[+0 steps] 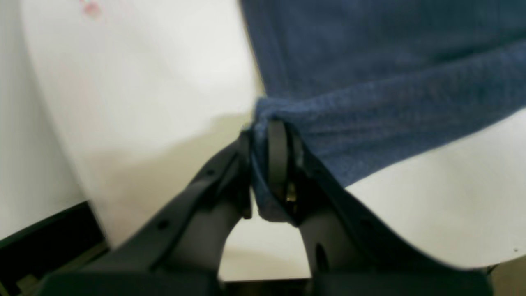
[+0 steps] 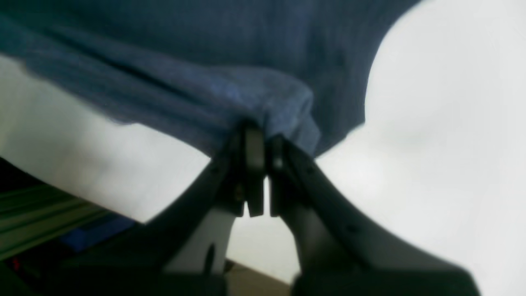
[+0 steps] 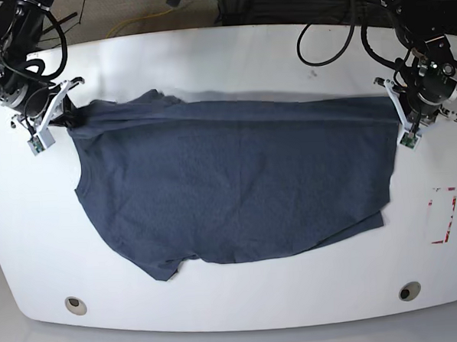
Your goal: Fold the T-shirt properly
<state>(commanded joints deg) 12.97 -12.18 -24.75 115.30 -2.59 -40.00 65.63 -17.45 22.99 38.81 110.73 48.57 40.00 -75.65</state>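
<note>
Dark navy-grey heathered cloth covers most of the white desk: the T-shirt lies spread across the middle, its far edge pulled into a nearly straight line between the two arms, while its near edge sags unevenly and ends in a small flap at the near left. No lettering shows on the side facing up.

In the base view the right hand sits at the far left corner of the cloth, and the left hand at the far right corner. Each has its black fingers pressed together on a bunched corner of the fabric. The left wrist view shows the left hand pinching a gathered wad of blue cloth, some of it hanging down between the fingers, the rest of the T-shirt stretching away to the right above the white surface. The right wrist view shows the right hand clamped on a rolled fold, with the T-shirt reaching away to the left and upward.

On the desk's right side, well apart from the cloth, is a red-and-white rectangle marking. Two round holes sit near the front edge, one left and one right. Black cables trail over the far edge beside the left arm.
</note>
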